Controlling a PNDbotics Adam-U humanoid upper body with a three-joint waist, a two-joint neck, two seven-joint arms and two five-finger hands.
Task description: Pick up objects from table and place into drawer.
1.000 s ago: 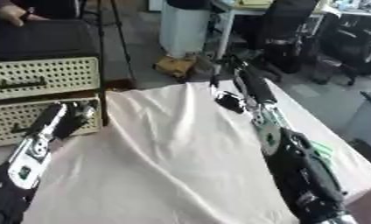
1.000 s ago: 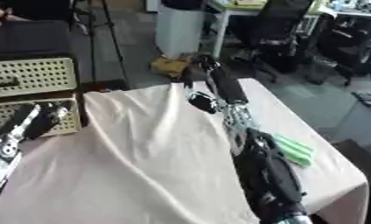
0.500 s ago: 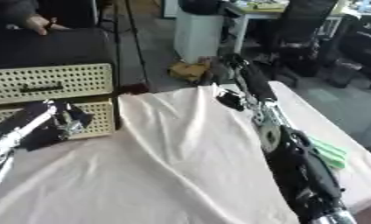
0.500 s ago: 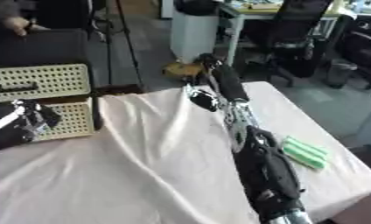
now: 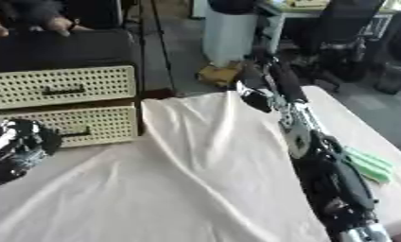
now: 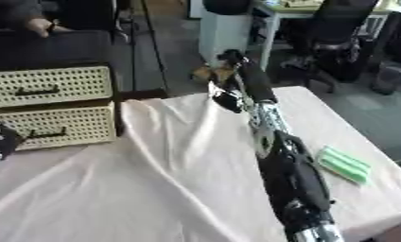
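Drawers stand shut at the counter's far left, just beyond the left hand, whose fingers I cannot tell. Right hand reaches far, fingers unclear. Green object lies right of that arm.
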